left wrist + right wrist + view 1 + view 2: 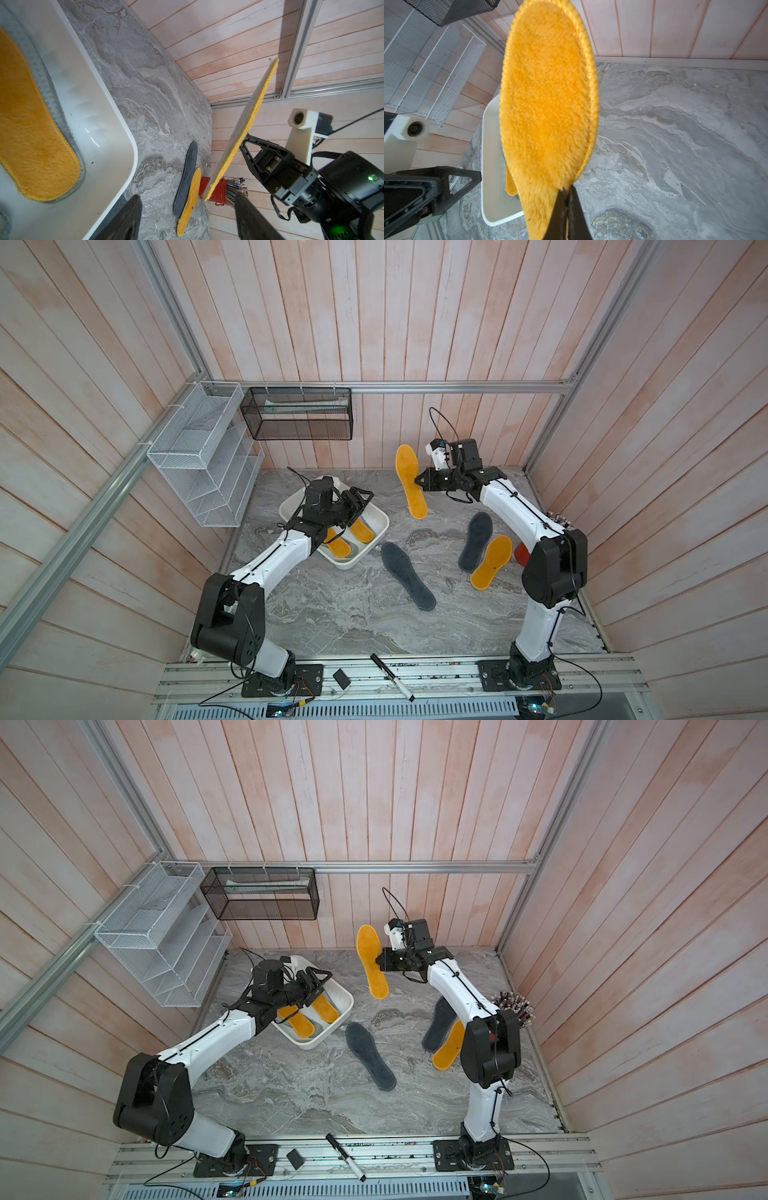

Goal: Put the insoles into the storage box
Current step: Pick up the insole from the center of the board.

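Note:
The storage box [377,526] is a white tub at the back left of the marble table. Two orange insoles [338,546] lie inside it, on pale grey ones [52,97]. My left gripper [362,501] hovers over the box's far end, open and empty; its fingers [133,218] stand wide apart. My right gripper [419,482] is shut on the edge of a third orange insole [409,481], held upright in the air to the right of the box [492,187]. A dark grey insole [407,574] lies mid-table. Another grey insole [476,541] and an orange one [492,562] lie together under the right arm.
A white wire rack [199,456] and a black mesh basket [297,414] hang on the back left walls. A red cup of pens [216,190] stands by the right wall. A marker [390,676] and a small black block [341,678] lie on the front rail.

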### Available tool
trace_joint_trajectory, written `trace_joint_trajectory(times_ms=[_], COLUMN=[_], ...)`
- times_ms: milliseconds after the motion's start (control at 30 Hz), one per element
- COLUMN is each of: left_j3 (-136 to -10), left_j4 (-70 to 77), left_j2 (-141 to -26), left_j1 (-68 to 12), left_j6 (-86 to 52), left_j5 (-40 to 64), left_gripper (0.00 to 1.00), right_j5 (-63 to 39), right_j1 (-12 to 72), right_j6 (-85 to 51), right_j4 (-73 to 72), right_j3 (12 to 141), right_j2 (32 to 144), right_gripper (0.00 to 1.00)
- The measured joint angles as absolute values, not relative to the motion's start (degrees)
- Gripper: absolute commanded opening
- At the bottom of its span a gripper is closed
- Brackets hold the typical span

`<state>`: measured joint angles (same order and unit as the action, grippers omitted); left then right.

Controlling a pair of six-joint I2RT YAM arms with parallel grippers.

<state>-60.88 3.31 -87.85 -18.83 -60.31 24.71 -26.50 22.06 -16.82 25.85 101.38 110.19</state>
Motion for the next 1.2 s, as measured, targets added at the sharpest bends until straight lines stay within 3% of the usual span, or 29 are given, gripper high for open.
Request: trace_joint_trajectory(times_ms=[467, 1200], left_j3=[-72.5, -75.2], left_j4=[3.9, 1.2], left_j2=[-96.0, -99.0], left_j1=[-23.7, -24.4], left_j6=[-53.0, -49.5], left_j5=[20.9, 18.3], left_gripper=[0.64, 0.38], right_j5=[-32.7, -34.6], right_j1=[26.5, 26.5], right_j6=[-16.4, -15.4], right_j4=[29.6, 30.1], right_j3=[106.7, 106.7], right_j2=[114.1, 114.1], right_gripper=[0.00, 0.00])
